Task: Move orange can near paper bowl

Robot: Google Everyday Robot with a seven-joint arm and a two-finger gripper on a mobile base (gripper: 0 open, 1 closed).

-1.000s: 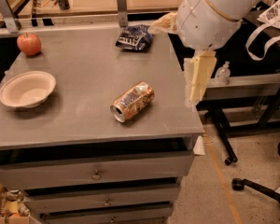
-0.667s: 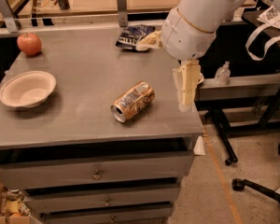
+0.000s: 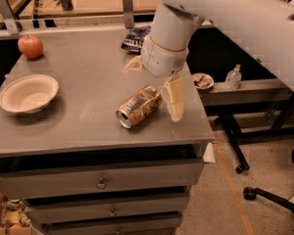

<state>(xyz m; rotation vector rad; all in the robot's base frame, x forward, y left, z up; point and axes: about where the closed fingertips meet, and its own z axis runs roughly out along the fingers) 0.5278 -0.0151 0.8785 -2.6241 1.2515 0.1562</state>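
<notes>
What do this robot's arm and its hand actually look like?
The arm is a thick, smooth white tube with small dark holes along it. It ends in a rounded white wrist with a tan ring. The gripper, close over the orange can, has flat, cream-coloured fingers. No cables show.
</notes>
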